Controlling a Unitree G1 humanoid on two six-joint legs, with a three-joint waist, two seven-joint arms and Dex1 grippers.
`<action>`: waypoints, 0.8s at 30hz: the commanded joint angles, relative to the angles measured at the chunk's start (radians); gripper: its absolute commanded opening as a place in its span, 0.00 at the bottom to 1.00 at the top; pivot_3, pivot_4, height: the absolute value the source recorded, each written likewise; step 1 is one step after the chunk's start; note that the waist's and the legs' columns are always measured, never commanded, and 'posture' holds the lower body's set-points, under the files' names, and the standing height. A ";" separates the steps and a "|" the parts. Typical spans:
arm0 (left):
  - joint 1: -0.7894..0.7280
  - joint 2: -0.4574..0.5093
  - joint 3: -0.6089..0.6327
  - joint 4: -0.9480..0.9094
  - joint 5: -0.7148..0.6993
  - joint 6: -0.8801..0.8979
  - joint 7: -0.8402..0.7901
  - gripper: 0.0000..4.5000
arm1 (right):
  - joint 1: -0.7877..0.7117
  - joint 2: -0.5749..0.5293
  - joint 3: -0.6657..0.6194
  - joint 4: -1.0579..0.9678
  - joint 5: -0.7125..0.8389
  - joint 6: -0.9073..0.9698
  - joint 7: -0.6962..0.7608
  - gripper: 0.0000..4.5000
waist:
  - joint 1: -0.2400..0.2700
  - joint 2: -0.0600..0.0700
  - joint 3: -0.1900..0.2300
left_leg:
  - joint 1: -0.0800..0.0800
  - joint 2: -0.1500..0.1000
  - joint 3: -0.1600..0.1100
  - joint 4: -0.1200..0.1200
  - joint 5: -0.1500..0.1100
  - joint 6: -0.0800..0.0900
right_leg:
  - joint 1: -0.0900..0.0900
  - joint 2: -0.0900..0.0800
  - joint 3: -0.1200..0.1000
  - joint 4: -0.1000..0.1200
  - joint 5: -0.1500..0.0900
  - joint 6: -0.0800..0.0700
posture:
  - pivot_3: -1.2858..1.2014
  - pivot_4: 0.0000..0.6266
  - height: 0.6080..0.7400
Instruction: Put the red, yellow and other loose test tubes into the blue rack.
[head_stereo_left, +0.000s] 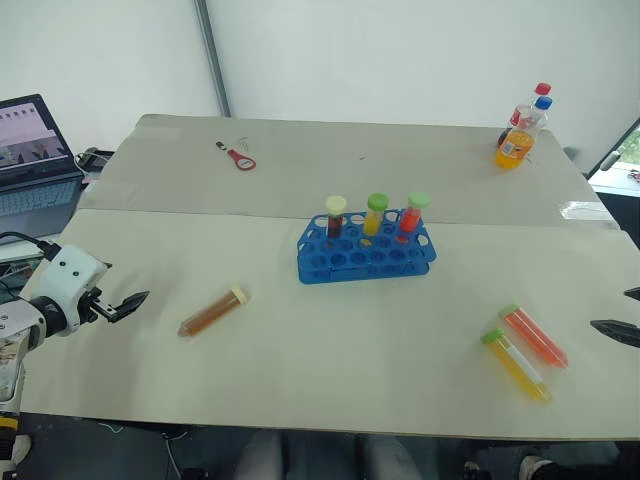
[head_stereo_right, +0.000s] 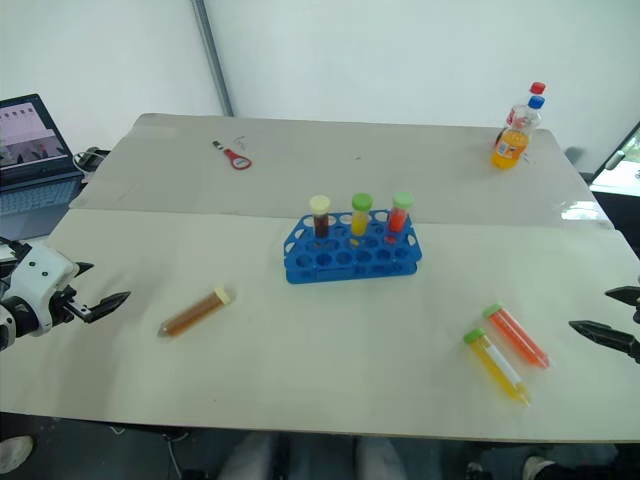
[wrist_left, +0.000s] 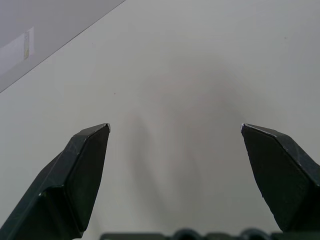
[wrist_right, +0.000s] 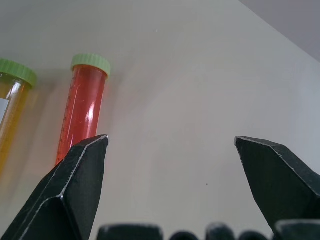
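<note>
Here red tube (head_stereo_left: 535, 336), yellow tube (head_stereo_left: 515, 365) near table (head_stereo_left: 330, 400) front edge.

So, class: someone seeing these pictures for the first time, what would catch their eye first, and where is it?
Probably the bright blue rack at the table's middle, with three capped tubes standing in its back row. Next, the loose tubes lying flat: an amber-brown one towards the left gripper, and a red-orange one beside a yellow one near the right gripper. Both grippers wait with jaws wide open, holding nothing.
</note>
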 joint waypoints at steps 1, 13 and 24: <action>-0.023 0.014 0.033 0.009 -0.012 -0.019 0.000 0.99 | -0.015 -0.024 -0.009 0.006 0.003 -0.030 0.005 1.00 | 0.000 0.000 0.000 | 0.000 0.000 0.000 0.000 0.000 0.000 | 0.000 0.000 0.000 0.000 0.000 0.000 | 0.52 0.24 0.84; 0.004 -0.013 0.059 -0.027 -0.071 -0.048 -0.047 0.99 | -0.024 -0.012 0.010 0.040 0.006 -0.074 -0.001 1.00 | 0.000 0.000 0.000 | 0.000 0.000 0.000 0.000 0.000 0.000 | 0.000 0.000 0.000 0.000 0.000 0.000 | 0.52 0.24 0.84; 0.026 -0.013 0.041 -0.140 -0.106 -0.030 -0.073 0.99 | -0.071 -0.032 0.032 0.028 0.009 -0.049 0.003 1.00 | 0.000 0.001 0.000 | 0.000 0.000 0.000 0.000 0.000 0.000 | 0.000 0.000 0.000 0.000 0.000 0.000 | 0.52 0.24 0.84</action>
